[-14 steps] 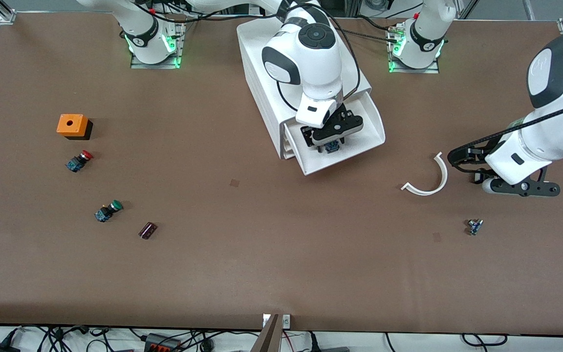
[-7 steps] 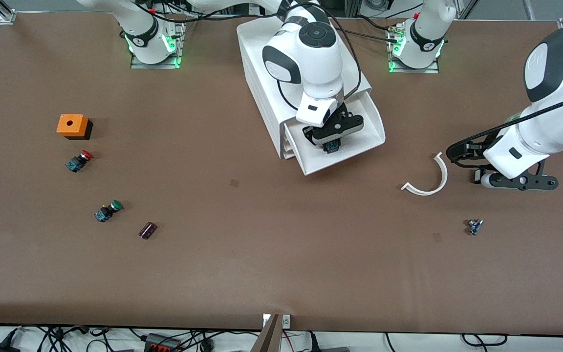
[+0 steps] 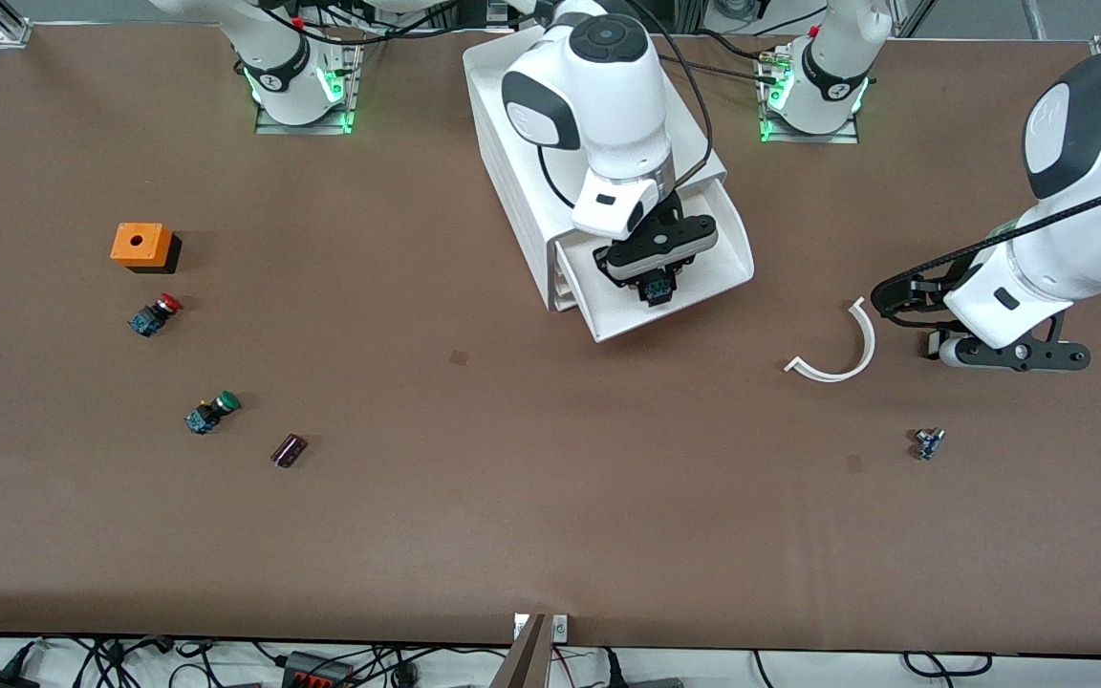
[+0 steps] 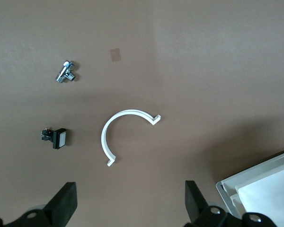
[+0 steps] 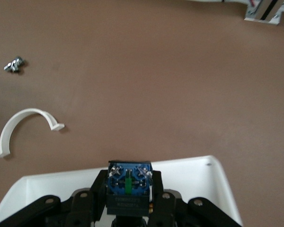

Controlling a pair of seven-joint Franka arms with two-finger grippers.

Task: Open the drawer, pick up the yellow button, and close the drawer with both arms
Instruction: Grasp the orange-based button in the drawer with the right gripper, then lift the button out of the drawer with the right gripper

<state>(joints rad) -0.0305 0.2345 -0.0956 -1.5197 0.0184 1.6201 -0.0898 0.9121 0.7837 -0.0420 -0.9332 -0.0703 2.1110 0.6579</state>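
The right gripper (image 3: 658, 287) is clamped on the button (image 3: 658, 289), and it hangs over the drawer (image 3: 718, 250), which stands pulled out of the white cabinet (image 3: 512, 143). The right wrist view shows it clearly: the black fingers (image 5: 95, 196) squeeze the button's (image 5: 128, 188) dark blue body from both sides, terminal screws and a green strip facing the camera, the drawer's (image 5: 217, 177) white rim right beneath; the cap itself can't be seen. The right arm comes down from its base over the top of the cabinet, its big white wrist covering part of it. Out toward the left arm's end of the table, the left gripper (image 3: 1014, 354) hovers well above the brown table (image 3: 550, 497), waiting, its jaws spread wide in the left wrist view with the two black fingertips (image 4: 64, 201) far apart. Under it lie a white curved plastic piece (image 3: 842, 354), a small metal fitting (image 3: 928, 442) nearer the front camera, and in the left wrist view a little black and white part (image 4: 57, 138) beside the curve (image 4: 120, 132). Toward the right arm's end sit an orange box (image 3: 141, 245), the red-capped button (image 3: 154, 314), the green-capped button (image 3: 211, 411) and a small dark block (image 3: 289, 450).
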